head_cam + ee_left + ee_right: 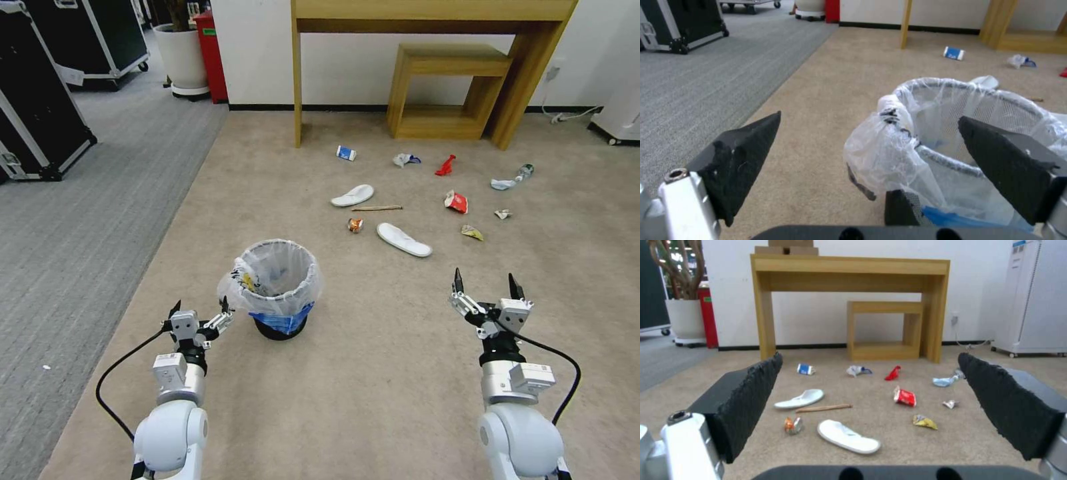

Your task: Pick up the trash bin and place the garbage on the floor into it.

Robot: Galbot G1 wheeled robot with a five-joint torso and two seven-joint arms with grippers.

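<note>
The blue trash bin (278, 288) with its crinkled clear liner stands upright on the beige carpet; its rim (942, 100) is close in the left wrist view. My left gripper (200, 317) is open just left of the bin, one fingertip near the liner. My right gripper (487, 287) hangs open over bare carpet, short of the garbage. Two white slippers (404, 239) (352, 195), a wooden stick (377, 208), a crushed can (355, 225), red wrappers (456, 201) (445, 165), crumpled paper (503, 214) and a small bottle (524, 172) lie scattered beyond.
A wooden desk (427, 13) with a low wooden shelf (445, 90) stands against the far wall. Black flight cases (40, 113) and a white planter (181, 60) sit on grey carpet to the left. A white appliance (1033, 296) stands far right.
</note>
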